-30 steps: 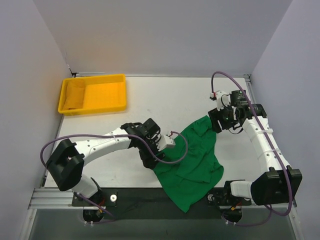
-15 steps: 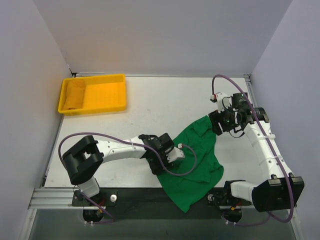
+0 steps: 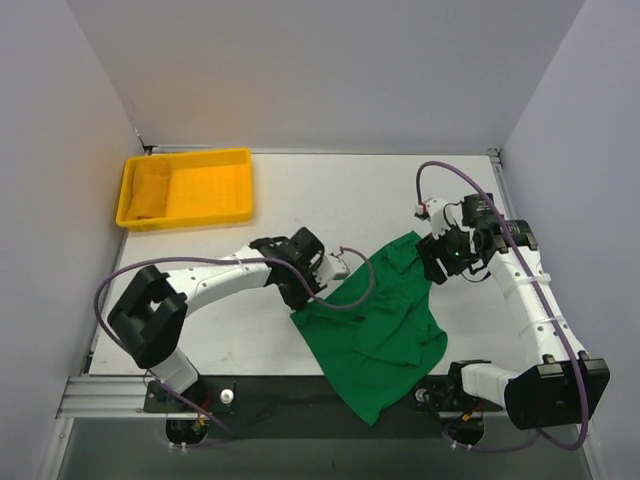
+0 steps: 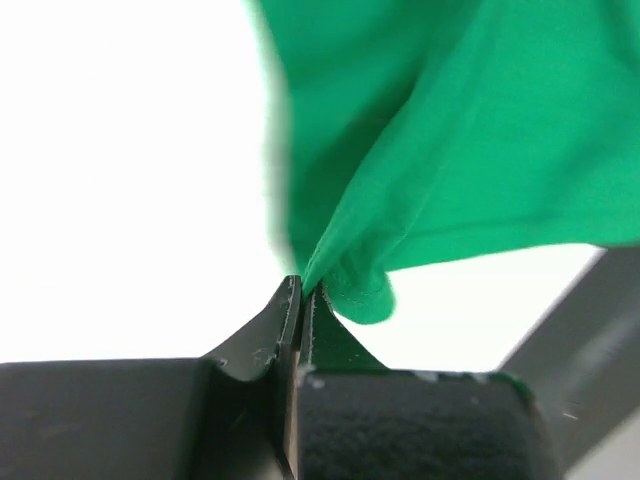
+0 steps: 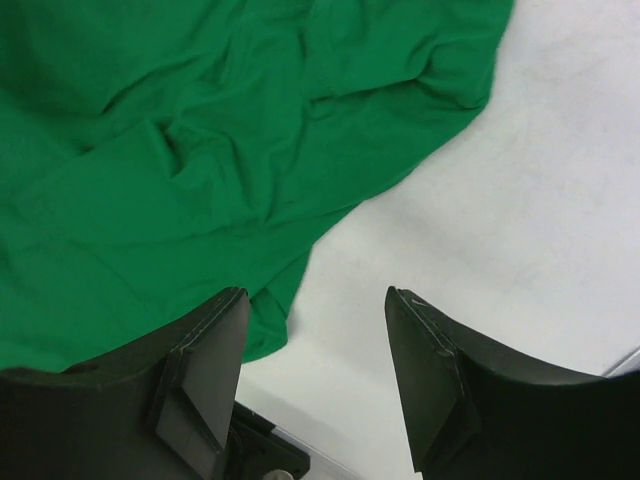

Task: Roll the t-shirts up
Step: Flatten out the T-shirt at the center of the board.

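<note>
Green and soft, the plain short-sleeved t-shirt point(image 3: 385, 320) lies crumpled on the near right part of the white table point(image 3: 330, 200), with its near end drooping past the table's front edge. It is not spread flat, and ridges and folds run all through it.

The left gripper point(image 4: 300, 290) has its fingers pressed together on a fold at the shirt's left edge, and the cloth fans out from the tips. The right gripper point(image 5: 318, 300) hangs over the shirt's far right border with its fingers spread and nothing between them. Bare table shows in the gap, with the cloth's edge just beside one finger.

The fabric looks light and limp, with no stiffness of its own. I judge that it will sag from any pinch, trail behind a pull and bunch rather than slide as a sheet. It is not fragile, but a thin single layer could slip out of a shallow grip. The best holds are probably on a hem or a shoulder corner, one in each gripper along the same edge, so that a pull draws the cloth taut.

The yellow plastic rectangular tray point(image 3: 190, 217) sits well apart at the far left.
</note>
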Motion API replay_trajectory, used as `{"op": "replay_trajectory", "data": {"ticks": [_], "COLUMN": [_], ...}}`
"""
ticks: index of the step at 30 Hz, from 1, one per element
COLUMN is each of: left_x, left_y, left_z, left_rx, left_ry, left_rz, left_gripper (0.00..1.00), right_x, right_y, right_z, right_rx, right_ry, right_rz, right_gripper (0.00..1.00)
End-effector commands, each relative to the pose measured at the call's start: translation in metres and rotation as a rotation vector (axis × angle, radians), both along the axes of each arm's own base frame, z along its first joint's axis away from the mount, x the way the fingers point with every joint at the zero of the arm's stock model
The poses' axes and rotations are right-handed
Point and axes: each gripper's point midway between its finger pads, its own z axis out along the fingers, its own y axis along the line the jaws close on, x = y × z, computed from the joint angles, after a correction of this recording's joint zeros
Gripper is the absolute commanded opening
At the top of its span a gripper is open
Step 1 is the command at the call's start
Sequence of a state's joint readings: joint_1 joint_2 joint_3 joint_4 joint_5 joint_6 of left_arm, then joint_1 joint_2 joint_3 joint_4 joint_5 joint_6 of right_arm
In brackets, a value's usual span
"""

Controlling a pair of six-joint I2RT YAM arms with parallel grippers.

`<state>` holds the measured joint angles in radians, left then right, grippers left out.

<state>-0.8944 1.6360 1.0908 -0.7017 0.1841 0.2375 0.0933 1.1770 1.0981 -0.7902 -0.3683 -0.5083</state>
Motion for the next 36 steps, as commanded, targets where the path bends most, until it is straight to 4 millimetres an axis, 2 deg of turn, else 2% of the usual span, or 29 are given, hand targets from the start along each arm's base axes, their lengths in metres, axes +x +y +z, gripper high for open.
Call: {"op": "replay_trajectory", "data": {"ticks": [1,3,5,6,7,8,9,12,14,17,20,21,23,26,27,30,31,36], "left_x": [0.079,0.117,0.151,0.174,0.184,0.198,0.212,0.232,0.233,0.215,0.198,0.195,0.190,0.184,0.182,0.179,0.178,0.180], "left_y": [0.033,0.043,0.063,0.063,0.067,0.076,0.076,0.087,0.086,0.078,0.067,0.065,0.064,0.067,0.069,0.075,0.077,0.086], "left_z": [0.043,0.059,0.059,0.076,0.071,0.075,0.089,0.095,0.093,0.074,0.064,0.064,0.065,0.066,0.067,0.068,0.069,0.070], "left_rx": [-0.036,-0.039,-0.004,-0.014,0.007,0.013,-0.003,0.007,0.012,0.017,-0.023,-0.036,-0.044,-0.043,-0.039,-0.036,-0.040,-0.037], "left_ry": [-0.159,-0.234,-0.259,-0.311,-0.306,-0.323,-0.359,-0.406,-0.408,-0.331,-0.253,-0.241,-0.230,-0.222,-0.221,-0.206,-0.204,-0.205], "left_rz": [0.096,0.149,0.228,0.253,0.274,0.321,0.358,0.428,0.412,0.387,0.410,0.433,0.443,0.434,0.435,0.451,0.458,0.482], "left_gripper": [0.00,0.00,0.00,0.00,0.00,0.00,0.00,0.00,0.00,0.00,0.00,0.00,0.00,0.00,0.00,0.00,0.00,0.00], "right_x": [-0.021,-0.018,-0.008,-0.003,0.000,0.003,0.009,0.014,0.008,0.001,0.006,0.018,0.033,0.054,0.059,0.075,0.077,0.101], "right_y": [0.013,0.015,0.019,0.022,0.026,0.030,0.036,0.049,0.062,0.075,0.080,0.085,0.083,0.072,0.069,0.066,0.066,0.081], "right_z": [-0.001,-0.002,-0.001,0.001,-0.003,-0.001,0.003,0.004,0.002,-0.007,-0.020,-0.020,-0.031,-0.046,-0.058,-0.069,-0.079,-0.093], "right_rx": [-0.019,-0.043,-0.075,-0.076,-0.072,-0.062,-0.049,-0.023,-0.009,-0.023,-0.037,-0.035,-0.041,-0.039,-0.057,-0.089,-0.090,-0.082], "right_ry": [0.062,0.046,0.028,0.020,0.037,0.037,0.021,0.029,0.028,0.016,0.006,-0.041,-0.031,0.009,0.036,0.031,0.058,0.049], "right_rz": [0.269,0.347,0.418,0.429,0.443,0.435,0.431,0.429,0.477,0.519,0.487,0.463,0.377,0.318,0.318,0.342,0.349,0.377], "right_gripper": [0.57,0.57,0.56,0.55,0.55,0.54,0.54,0.54,0.54,0.54,0.54,0.54,0.55,0.55,0.55,0.55,0.55,0.55]}}
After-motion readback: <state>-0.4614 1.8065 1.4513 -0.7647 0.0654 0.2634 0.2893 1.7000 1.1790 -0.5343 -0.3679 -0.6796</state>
